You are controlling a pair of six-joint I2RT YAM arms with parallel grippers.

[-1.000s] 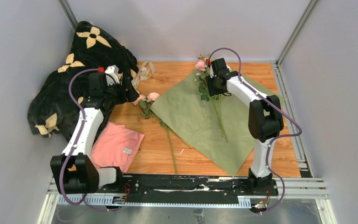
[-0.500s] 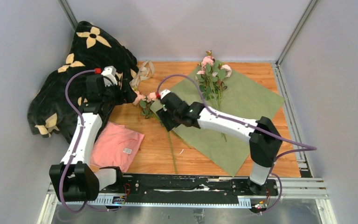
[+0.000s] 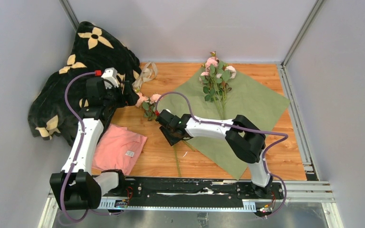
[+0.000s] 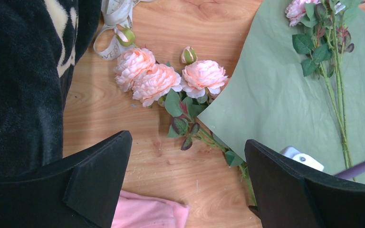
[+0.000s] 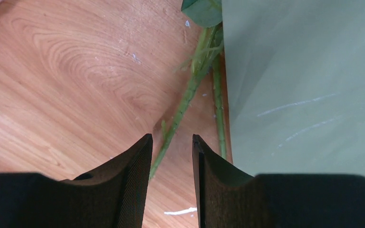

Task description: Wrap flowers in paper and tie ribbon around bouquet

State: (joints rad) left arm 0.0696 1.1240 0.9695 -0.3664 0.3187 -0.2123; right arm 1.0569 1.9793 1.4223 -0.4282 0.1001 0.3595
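1. The wooden table (image 3: 159, 154) fills the middle of the top view.
2. A black blanket (image 3: 76, 61) with cream flower prints is heaped at upper left, spilling onto the table's left edge.
3. The paper (image 3: 247, 109) lies flat at centre right, olive side up, one corner pointing toward the frame's bottom.
4. A pink cloth (image 3: 116, 147) with a white label sits at lower left, under the left arm.
5. The flowers (image 3: 216, 76) lie on the paper's upper part, heads toward the top.
6. The loose roses (image 4: 157, 80) lie on bare wood just left of the paper, their stems running along its edge.
7. The ribbon (image 3: 145, 73) is bunched against the blanket, above those roses.
8. The left gripper (image 4: 185, 140) hangs above the loose roses, jaws spread wide and holding nothing.
9. The right gripper (image 5: 172, 137) is low over the loose stems beside the paper's edge; a narrow gap shows between its jaws, with a stem running under it.
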